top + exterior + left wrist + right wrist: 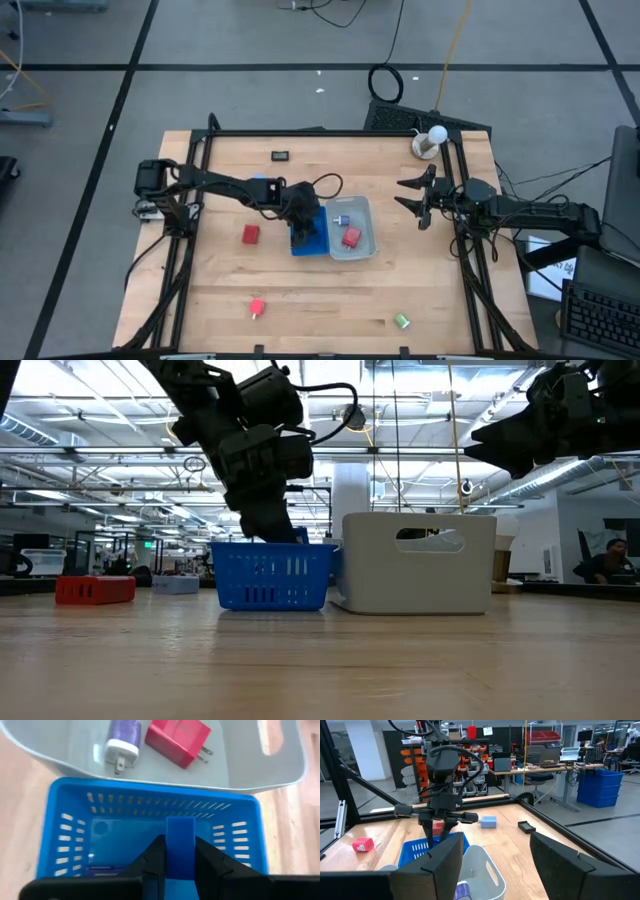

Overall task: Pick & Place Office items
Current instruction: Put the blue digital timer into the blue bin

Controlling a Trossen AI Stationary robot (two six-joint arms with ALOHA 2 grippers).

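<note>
Over the blue tray [70, 800], left gripper [180, 855] jaws pinch a blue block [180, 840]; right gripper [418, 198] jaws wide.

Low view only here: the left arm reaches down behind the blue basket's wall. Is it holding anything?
Observer: Yes. The left gripper is shut on a blue flat piece, held upright over the blue basket.
Operator: What is inside the white bin?
Observer: The white bin holds a red adapter and a purple-and-white adapter, both lying flat.
Operator: And the right arm?
Observer: The right gripper hangs open and empty by the right edge of the table.
</note>
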